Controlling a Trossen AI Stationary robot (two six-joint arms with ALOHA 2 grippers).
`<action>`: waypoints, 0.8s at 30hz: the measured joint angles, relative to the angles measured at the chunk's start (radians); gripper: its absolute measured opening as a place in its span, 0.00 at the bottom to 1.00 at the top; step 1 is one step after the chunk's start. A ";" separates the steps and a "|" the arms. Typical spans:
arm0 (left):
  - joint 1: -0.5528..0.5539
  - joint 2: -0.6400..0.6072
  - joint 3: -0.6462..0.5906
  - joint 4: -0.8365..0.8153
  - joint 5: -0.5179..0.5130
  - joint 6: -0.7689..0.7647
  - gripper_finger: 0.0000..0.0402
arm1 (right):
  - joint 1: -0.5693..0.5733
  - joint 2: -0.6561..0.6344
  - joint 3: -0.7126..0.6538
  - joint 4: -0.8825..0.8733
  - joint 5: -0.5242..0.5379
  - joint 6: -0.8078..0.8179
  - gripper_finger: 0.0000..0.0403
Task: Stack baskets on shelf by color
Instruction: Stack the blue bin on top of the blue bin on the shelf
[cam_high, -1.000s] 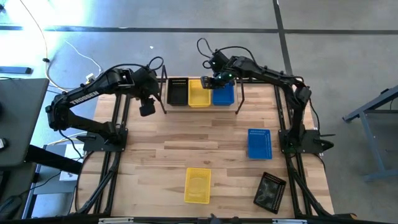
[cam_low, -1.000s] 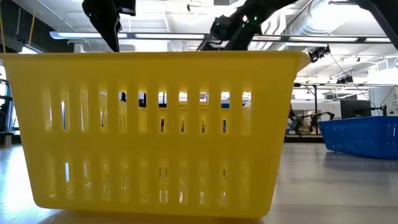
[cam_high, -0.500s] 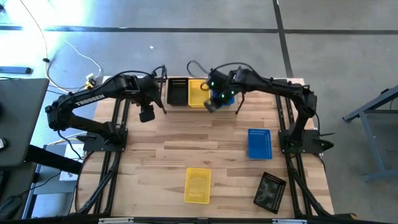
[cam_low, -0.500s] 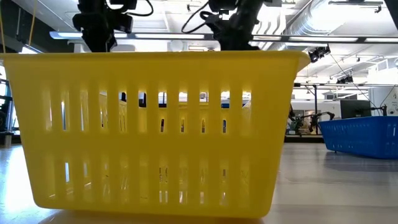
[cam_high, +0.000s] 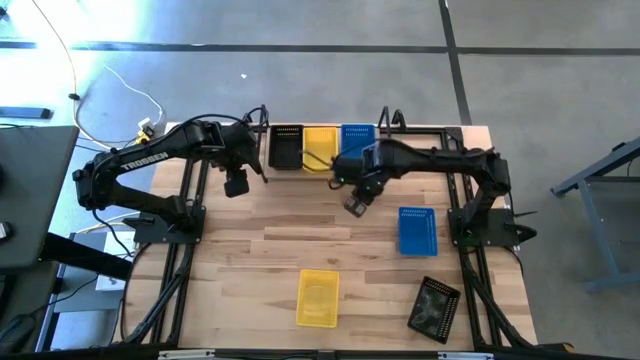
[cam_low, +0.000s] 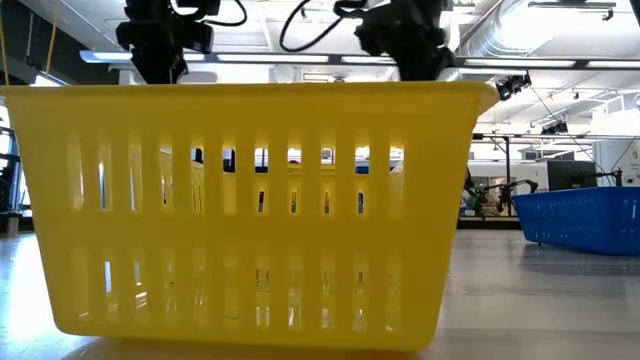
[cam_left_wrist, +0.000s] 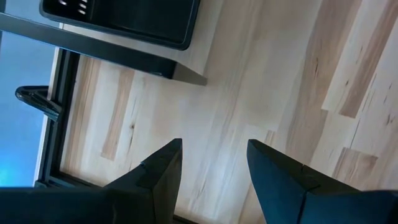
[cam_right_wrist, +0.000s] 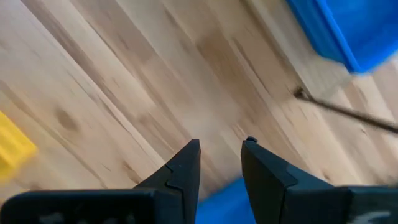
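On the shelf (cam_high: 265, 150) at the table's far edge, a black basket (cam_high: 286, 147), a yellow basket (cam_high: 318, 147) and a blue basket (cam_high: 357, 137) stand side by side. Three loose baskets rest on the table: blue (cam_high: 417, 231), yellow (cam_high: 318, 297), and black (cam_high: 434, 307), which lies askew. My right gripper (cam_high: 355, 205) hangs open and empty over bare wood, just nearer than the shelf. Its wrist view (cam_right_wrist: 219, 163) shows wood between the fingers. My left gripper (cam_high: 236, 183) is open and empty left of the shelf, over bare wood (cam_left_wrist: 211, 165).
In the low view the loose yellow basket (cam_low: 250, 200) fills most of the picture and hides the grippers' tips. The loose blue basket (cam_low: 580, 215) shows to its right. Bare wooden table lies between the shelf and the loose baskets. Black table frame rails (cam_high: 190, 215) run along both sides.
My right gripper has drawn back from the blue basket on the shelf toward the table's near edge and turned about its own line as it went. It now points down over bare wood. The blue basket has stayed on the shelf. My left gripper has sunk a little.
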 joint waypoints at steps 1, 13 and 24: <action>0.000 0.000 0.000 0.000 0.000 -0.003 0.43 | 0.011 0.000 0.000 -0.027 0.008 0.000 0.25; 0.000 0.000 0.000 -0.001 -0.001 -0.060 0.43 | 0.137 -0.111 -0.112 -0.100 0.077 0.033 0.23; 0.000 0.000 0.000 -0.001 -0.001 -0.067 0.43 | 0.258 -0.467 -0.474 0.146 -0.038 0.210 0.22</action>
